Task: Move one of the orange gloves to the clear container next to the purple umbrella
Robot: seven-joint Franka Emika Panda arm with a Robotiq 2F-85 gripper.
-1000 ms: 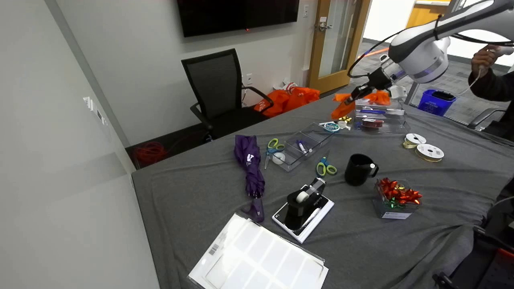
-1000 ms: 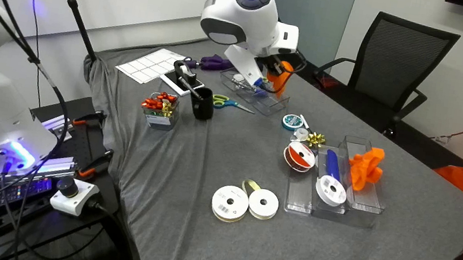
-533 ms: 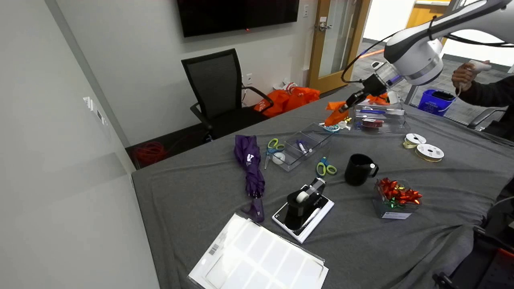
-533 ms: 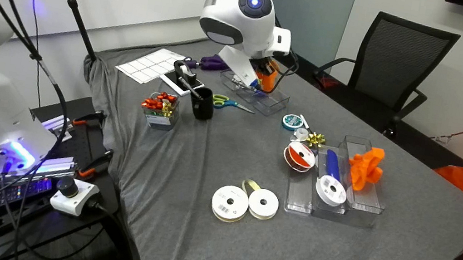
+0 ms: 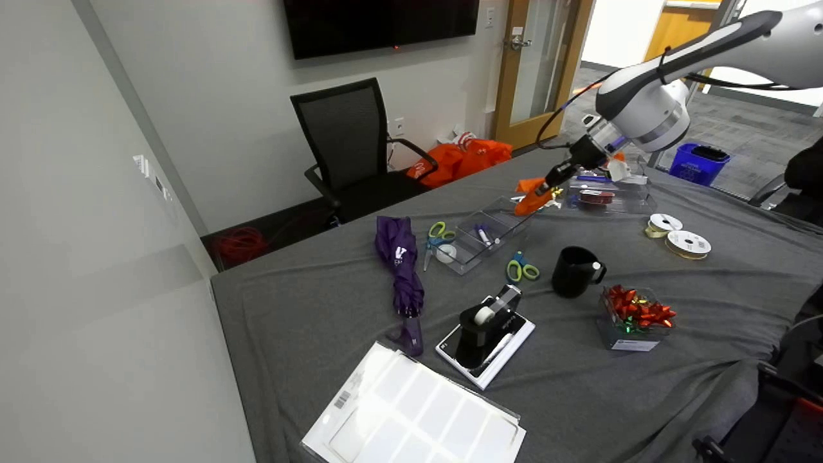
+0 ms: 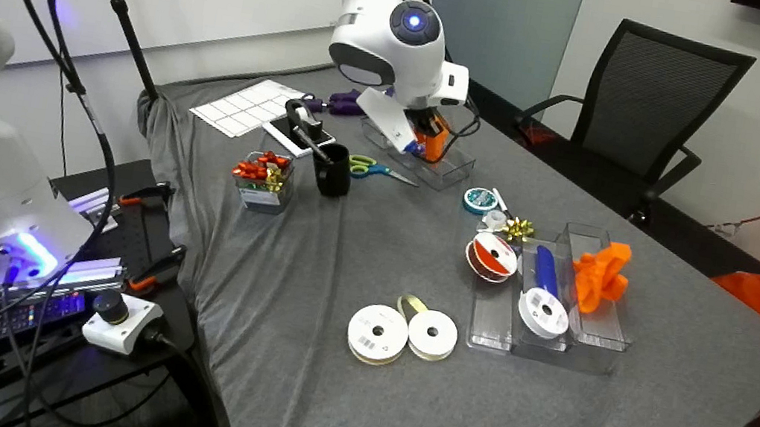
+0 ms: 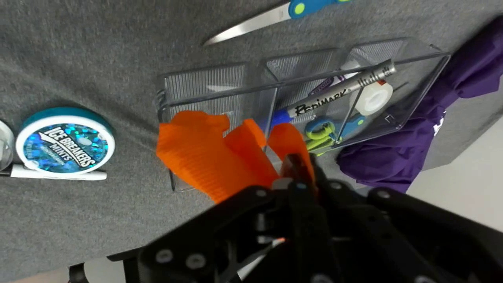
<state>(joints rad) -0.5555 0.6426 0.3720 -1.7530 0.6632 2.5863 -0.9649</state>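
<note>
My gripper (image 7: 304, 167) is shut on an orange glove (image 7: 212, 153), which hangs from the fingertips. The glove (image 5: 532, 199) is above the near-arm end of the clear container (image 5: 464, 265); whether it touches is unclear. It also shows in an exterior view (image 6: 434, 140), partly behind the wrist. In the wrist view the container (image 7: 204, 104) lies beneath, its end section partly covered by the glove. The purple umbrella (image 5: 400, 263) lies beside the container's far end and also shows in the wrist view (image 7: 397, 157). Another orange glove (image 6: 599, 276) lies in a different clear container (image 6: 604, 330).
The container holds a Redimark marker (image 7: 334, 94), a tape roll (image 7: 374, 98) and scissors (image 7: 322, 131). More scissors (image 5: 522, 267), a black mug (image 5: 573, 271) and a tape dispenser (image 5: 482, 328) stand near. A mints tin (image 7: 66, 142) lies beside the container's end.
My gripper, with the orange glove held, has moved down and toward the clear container by the umbrella. A person's hand at the edge has gone out of view.
</note>
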